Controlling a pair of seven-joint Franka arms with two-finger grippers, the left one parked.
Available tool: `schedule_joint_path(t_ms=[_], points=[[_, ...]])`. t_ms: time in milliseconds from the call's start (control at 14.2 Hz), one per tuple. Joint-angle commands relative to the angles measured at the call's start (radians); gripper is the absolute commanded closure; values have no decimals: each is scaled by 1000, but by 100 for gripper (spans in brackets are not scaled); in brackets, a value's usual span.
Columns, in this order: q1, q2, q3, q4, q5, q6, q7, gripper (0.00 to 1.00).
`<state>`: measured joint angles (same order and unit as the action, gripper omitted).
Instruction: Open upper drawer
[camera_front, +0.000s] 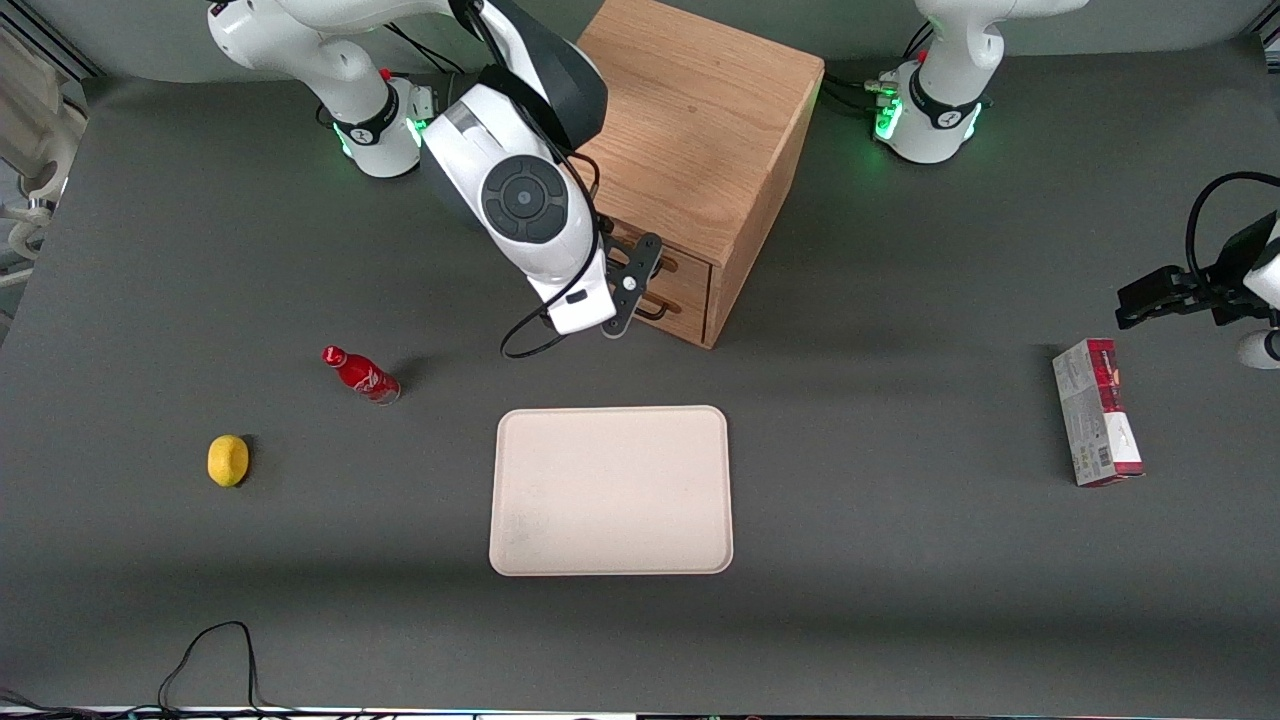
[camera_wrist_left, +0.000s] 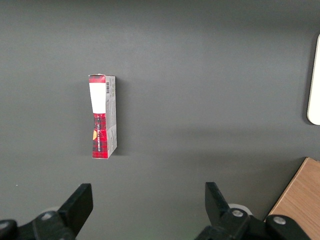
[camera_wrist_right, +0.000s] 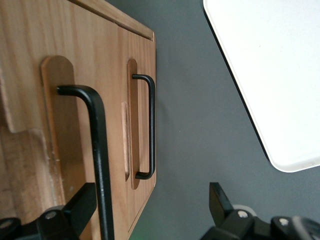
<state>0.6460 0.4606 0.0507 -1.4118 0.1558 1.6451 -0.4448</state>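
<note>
Gray table (camera_front: 900, 560), upper drawer (camera_wrist_right: 65, 130) handle between spread pincer (camera_wrist_right: 150, 210) fingers.

Dark grey matte surface (camera_front: 900, 600) fills nearly whole front view, lit evenly from above, soft shadows beside objects. Oak cabinet (camera_front: 700, 120) stands on surface, farther from front camera than cream tray (camera_front: 611, 490). Black cable loop (camera_front: 215, 650) lies at surface edge nearest front camera. Pale metal framing (camera_front: 40, 60) shows past surface edge toward working arm's end. Green glow (camera_front: 885, 115) tints surface by cabinet.
</note>
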Motion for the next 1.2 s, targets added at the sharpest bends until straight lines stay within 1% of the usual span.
schedule_joint_path(t_ms=[0,495,848,1131], points=[[-5,3,0,-16,42,-4,-32,0],[-8,-2,-3,-29,50,-14,-34,0],[-32,-3,-3,-27,91,-21,-54,0],[-31,-2,0,-33,96,-12,-55,0]])
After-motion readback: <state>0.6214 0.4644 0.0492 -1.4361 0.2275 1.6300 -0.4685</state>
